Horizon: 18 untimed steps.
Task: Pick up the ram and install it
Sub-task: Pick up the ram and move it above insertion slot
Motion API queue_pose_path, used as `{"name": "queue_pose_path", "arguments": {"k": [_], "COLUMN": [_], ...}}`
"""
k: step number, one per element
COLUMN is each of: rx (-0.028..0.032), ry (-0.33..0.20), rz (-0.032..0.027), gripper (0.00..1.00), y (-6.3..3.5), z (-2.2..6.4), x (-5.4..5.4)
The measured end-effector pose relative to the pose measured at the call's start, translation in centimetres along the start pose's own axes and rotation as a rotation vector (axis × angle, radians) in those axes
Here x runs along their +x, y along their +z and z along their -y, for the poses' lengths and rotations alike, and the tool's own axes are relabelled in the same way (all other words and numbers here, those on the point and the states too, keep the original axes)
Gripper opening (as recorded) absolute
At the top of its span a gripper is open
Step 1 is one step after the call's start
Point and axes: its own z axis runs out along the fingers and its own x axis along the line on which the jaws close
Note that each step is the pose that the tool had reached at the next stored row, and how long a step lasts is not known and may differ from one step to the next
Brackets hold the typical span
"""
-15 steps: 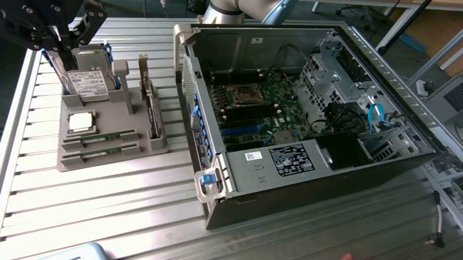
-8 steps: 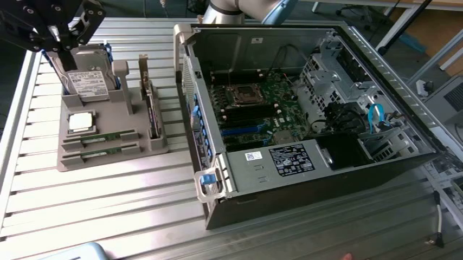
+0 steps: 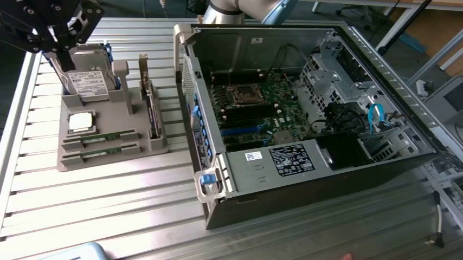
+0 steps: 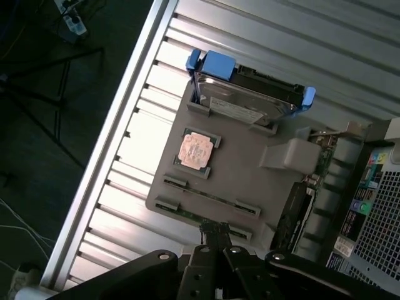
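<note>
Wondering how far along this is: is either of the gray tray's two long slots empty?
No, in the exterior view one ram and a second ram each lie in a long slot of the gray tray.

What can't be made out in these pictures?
- Exterior view: the gripper is cut off by the top edge and hides part of the hard drive.
- Wrist view: the gripper covers part of one ram stick.
- Exterior view: print on the ram sticks is too small to read.
</note>
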Motion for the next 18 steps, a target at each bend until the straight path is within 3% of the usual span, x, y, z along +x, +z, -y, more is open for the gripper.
{"name": "queue_pose_path", "arguments": {"k": [6, 14, 18], "rx": [-0.0015, -0.0116, -0.0133], "ry": [-0.055, -0.12, -0.129], "rz": [-0.0089, -0.0242, -0.027], "gripper": [0.1, 0.1, 0.1], "y": [0.0, 0.0, 0.0], "z": [0.0, 0.0, 0.0], "x": [0.0, 0.0, 0.0]}}
